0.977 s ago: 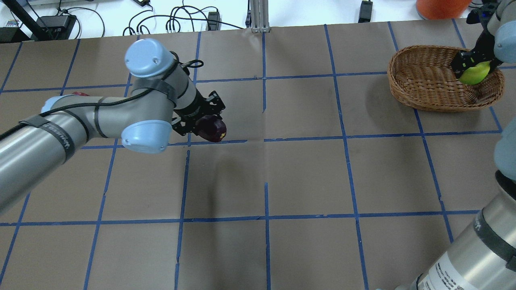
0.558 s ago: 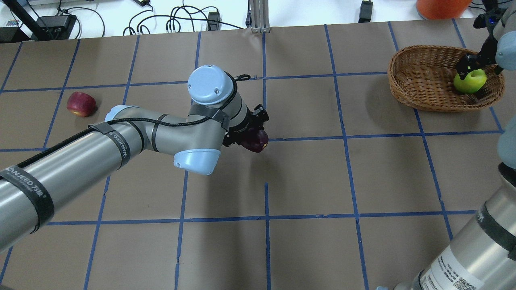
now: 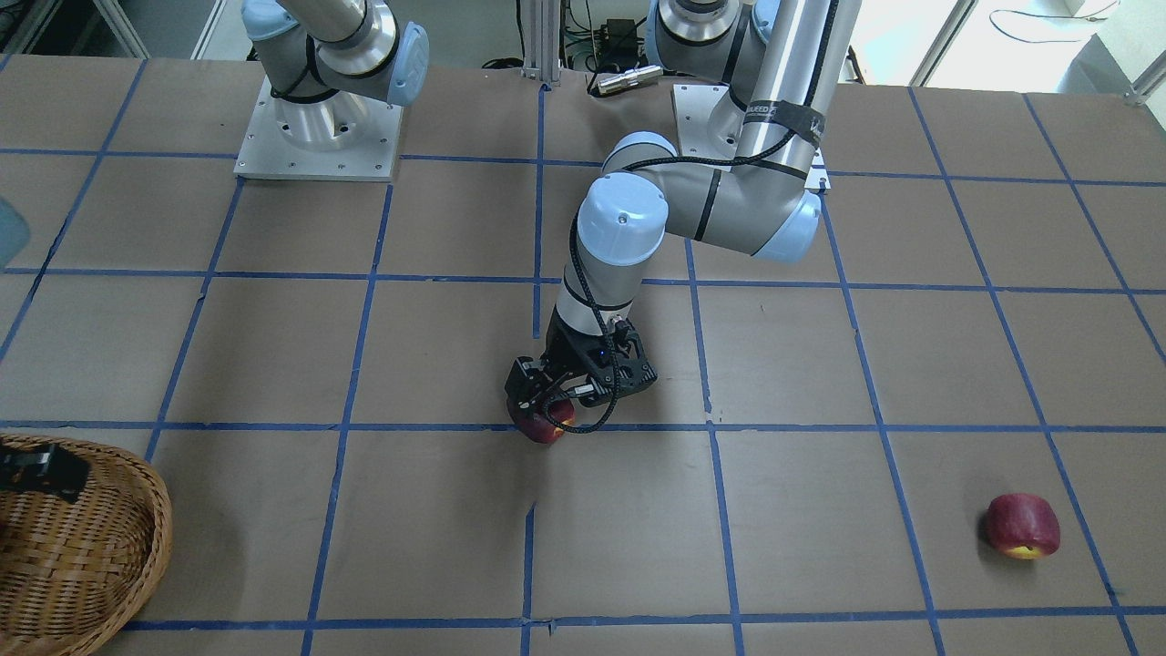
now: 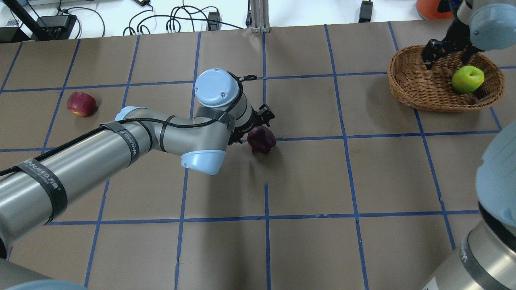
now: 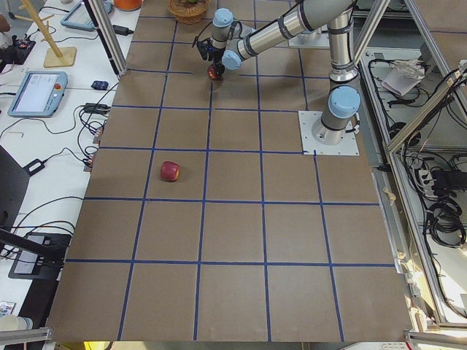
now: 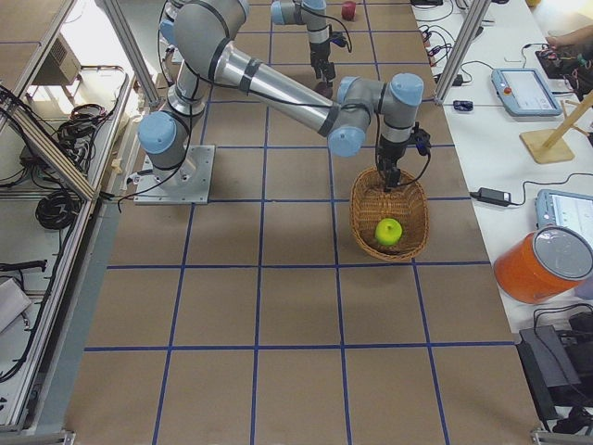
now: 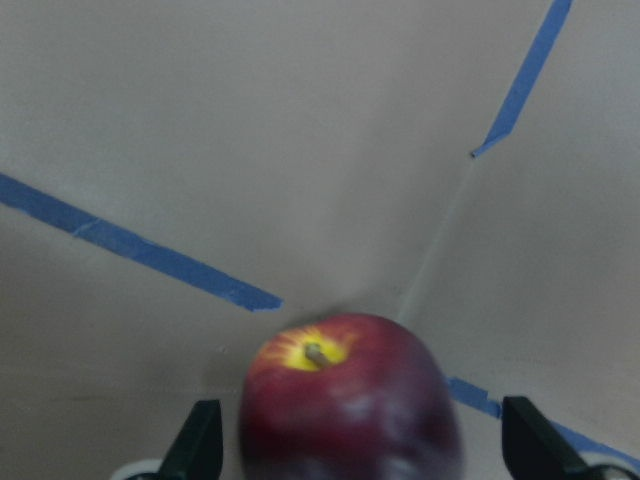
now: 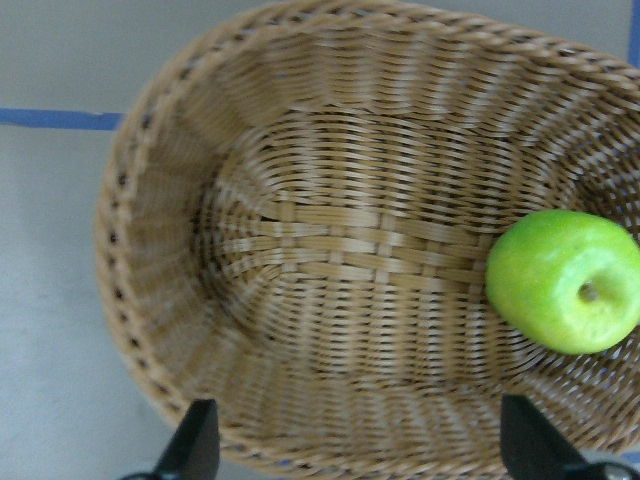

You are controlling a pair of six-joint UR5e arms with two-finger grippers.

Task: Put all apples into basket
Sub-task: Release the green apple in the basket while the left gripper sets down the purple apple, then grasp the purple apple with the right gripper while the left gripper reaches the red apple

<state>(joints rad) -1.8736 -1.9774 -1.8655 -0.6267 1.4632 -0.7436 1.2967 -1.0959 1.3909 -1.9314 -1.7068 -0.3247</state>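
The dark maroon apple (image 4: 261, 139) rests on the table near the centre. My left gripper (image 4: 258, 125) is open around it; in the left wrist view the apple (image 7: 350, 410) sits between the spread fingertips (image 7: 200, 445), apart from both. The lime green apple (image 4: 467, 79) lies in the wicker basket (image 4: 411, 86) at the far right. My right gripper (image 4: 448, 54) hangs open and empty above the basket; the right wrist view shows the green apple (image 8: 565, 280) on the basket floor (image 8: 300, 250). The red apple (image 4: 81, 103) lies alone at the far left.
The table is brown paper with a blue tape grid. An orange container (image 4: 441, 8) stands beyond the basket at the table's far edge. Cables and power bricks (image 4: 56, 22) lie past the far edge. An aluminium post (image 4: 258, 16) stands at the back centre.
My left arm carried the maroon apple right to the table's centre and opened around it. My right gripper let go of the green apple in the basket and moved up and to the left.
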